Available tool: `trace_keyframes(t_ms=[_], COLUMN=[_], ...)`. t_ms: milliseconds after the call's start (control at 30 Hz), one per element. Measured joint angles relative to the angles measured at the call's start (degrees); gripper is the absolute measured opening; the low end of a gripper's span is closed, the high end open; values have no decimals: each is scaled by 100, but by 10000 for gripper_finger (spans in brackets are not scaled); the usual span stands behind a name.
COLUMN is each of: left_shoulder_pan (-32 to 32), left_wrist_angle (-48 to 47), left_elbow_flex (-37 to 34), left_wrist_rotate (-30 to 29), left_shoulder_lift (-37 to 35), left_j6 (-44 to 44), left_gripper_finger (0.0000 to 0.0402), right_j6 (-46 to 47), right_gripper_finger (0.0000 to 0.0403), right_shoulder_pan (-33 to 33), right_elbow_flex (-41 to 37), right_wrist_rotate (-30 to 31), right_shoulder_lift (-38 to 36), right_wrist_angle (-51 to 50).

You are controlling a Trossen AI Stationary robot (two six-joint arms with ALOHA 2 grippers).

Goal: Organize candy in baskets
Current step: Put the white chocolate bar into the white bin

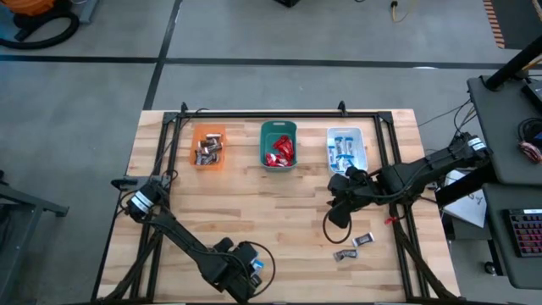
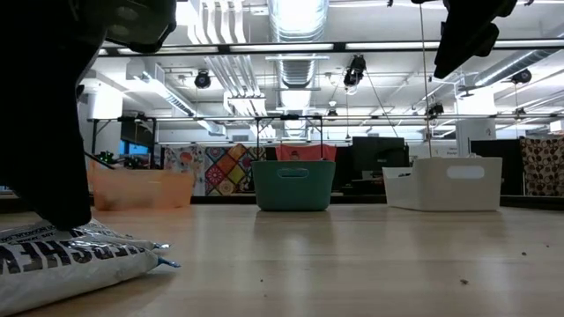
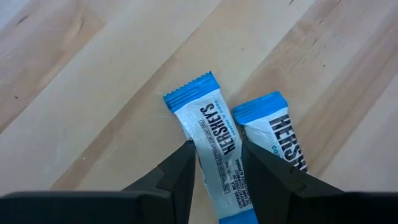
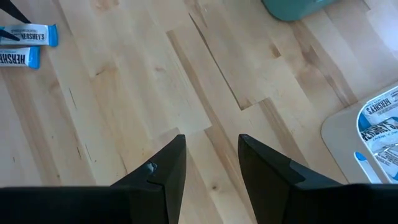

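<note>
Three baskets stand along the table's far side: orange (image 1: 208,146) with dark candies, teal (image 1: 279,144) with red ones, whitish (image 1: 346,150) with blue-and-white ones. My left gripper (image 1: 251,270) is low at the near edge, over two blue-and-white candies lying side by side on the wood. Its fingers sit on both sides of one candy (image 3: 214,134); the second candy (image 3: 280,134) lies just beside it. My right gripper (image 1: 340,193) hovers open and empty above bare wood (image 4: 212,140), just near of the whitish basket. My left gripper (image 3: 219,152) pinches the blue-and-white candy across its width, one finger (image 3: 183,171) on each long edge, at the half nearer the wrist (image 3: 221,174). The fingers come from above, slanting, and lie along the candy. The candy (image 2: 70,255) lies flat on the table.
Two dark-wrapped candies (image 1: 364,240) (image 1: 345,254) lie on the wood near the right near corner. A black frame rail (image 1: 279,113) runs behind the baskets, with struts down both table sides. Open wood spans the table's middle between the two arms.
</note>
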Motion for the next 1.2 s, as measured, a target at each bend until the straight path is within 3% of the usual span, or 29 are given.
trace_keyframes(t_ms=[200,433,733,900,1200], left_shoulder_pan=[0,-2,-2,-11,-7], left_wrist_angle=[60,119,-381,-247,476], left_elbow_flex=[-15,-15,133,147,143], left_wrist_rotate=[-2,-108,-508,-1225,-2626], left_shoulder_lift=[70,155,24,-373,-1283], left_j6=[29,91,530,1527,4960], left_gripper_finger=[87,7,0,0,0], right_j6=[-17,-59,-256,-1105,-2910], right_gripper_finger=[137,137,137,137,137], right_shoulder_pan=[0,0,2,70,136], right_elbow_flex=[0,-21,-85,-361,-1278], right_wrist_rotate=[0,2,90,260,261], right_shoulder_lift=[0,0,0,0,-2], right_wrist_angle=[0,1,98,1112,4055])
